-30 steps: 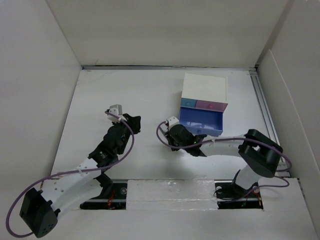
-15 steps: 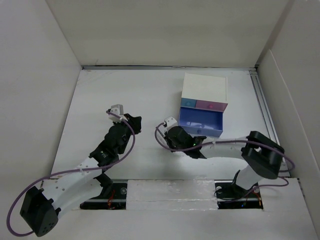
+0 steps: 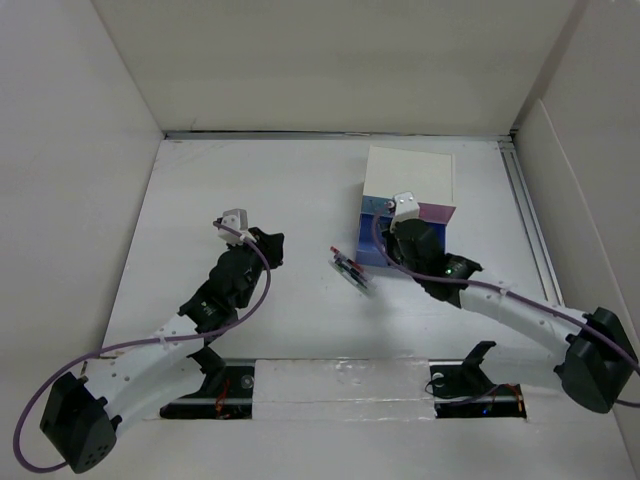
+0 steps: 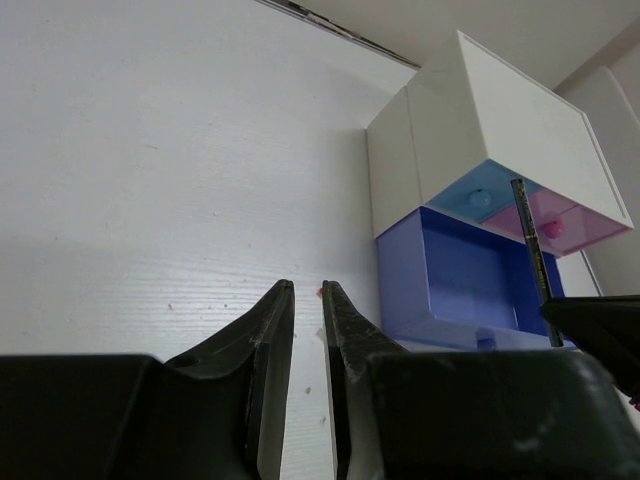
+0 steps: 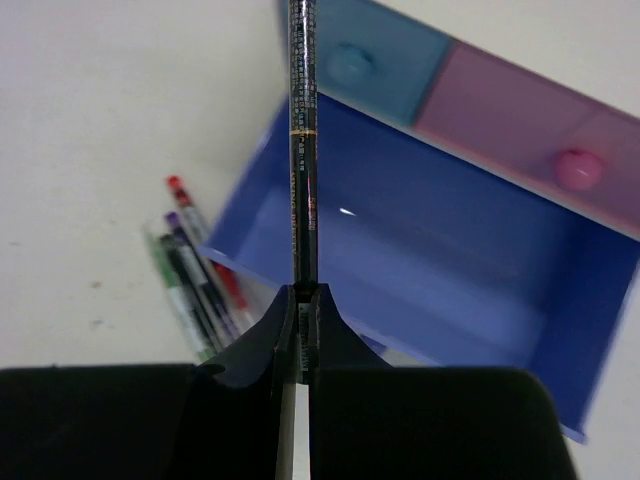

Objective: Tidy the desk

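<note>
White desk [image 3: 250, 190] carries small white drawer box [image 3: 410, 172]; loose pens [image 5: 195, 275] lie just beside open blue drawer [image 5: 430, 260].

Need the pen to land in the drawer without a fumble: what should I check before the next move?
1. Grip of right gripper on pen: ok.
2. Front of blue drawer pulled out: ok.
3. Visible inside of drawer bare: ok.
4. Height and tilt of pen fit for release: cannot tell.
5. Clearance of left gripper from drawer, nothing held: ok.
6. Path past spare pens, beside drawer on desk: ok.
</note>
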Action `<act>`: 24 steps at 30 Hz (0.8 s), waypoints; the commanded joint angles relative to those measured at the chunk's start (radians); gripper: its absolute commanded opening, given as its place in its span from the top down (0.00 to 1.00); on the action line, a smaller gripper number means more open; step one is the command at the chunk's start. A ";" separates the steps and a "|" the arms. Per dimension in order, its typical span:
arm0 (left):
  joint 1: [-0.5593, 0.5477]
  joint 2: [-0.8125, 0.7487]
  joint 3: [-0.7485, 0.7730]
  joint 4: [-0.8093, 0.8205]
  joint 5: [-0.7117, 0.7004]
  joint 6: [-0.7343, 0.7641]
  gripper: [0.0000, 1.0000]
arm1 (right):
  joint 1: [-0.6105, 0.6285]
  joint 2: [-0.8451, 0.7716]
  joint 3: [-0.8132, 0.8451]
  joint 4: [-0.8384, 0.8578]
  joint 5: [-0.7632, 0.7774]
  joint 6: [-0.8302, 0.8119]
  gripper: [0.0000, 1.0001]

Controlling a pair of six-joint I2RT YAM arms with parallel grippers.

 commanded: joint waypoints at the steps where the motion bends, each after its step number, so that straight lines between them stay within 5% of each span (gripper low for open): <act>1: 0.002 0.006 -0.001 0.057 0.009 0.000 0.86 | -0.063 -0.039 -0.012 -0.062 0.020 -0.030 1.00; 8: 0.002 0.012 0.002 0.057 0.017 0.000 0.86 | -0.133 -0.017 0.017 -0.123 0.012 -0.010 0.99; 15: 0.002 0.009 0.001 0.057 0.018 0.000 0.86 | -0.180 0.026 0.066 -0.182 0.057 0.033 0.62; 18: 0.002 0.009 0.001 0.057 0.020 -0.001 0.86 | -0.180 0.009 0.072 -0.179 0.086 0.045 0.56; 22: 0.002 0.012 0.001 0.060 0.020 -0.001 0.86 | -0.162 -0.046 0.063 -0.122 0.037 0.039 0.59; 24: 0.002 0.012 0.001 0.058 0.018 -0.003 0.86 | -0.104 -0.085 -0.001 -0.024 -0.080 0.014 0.80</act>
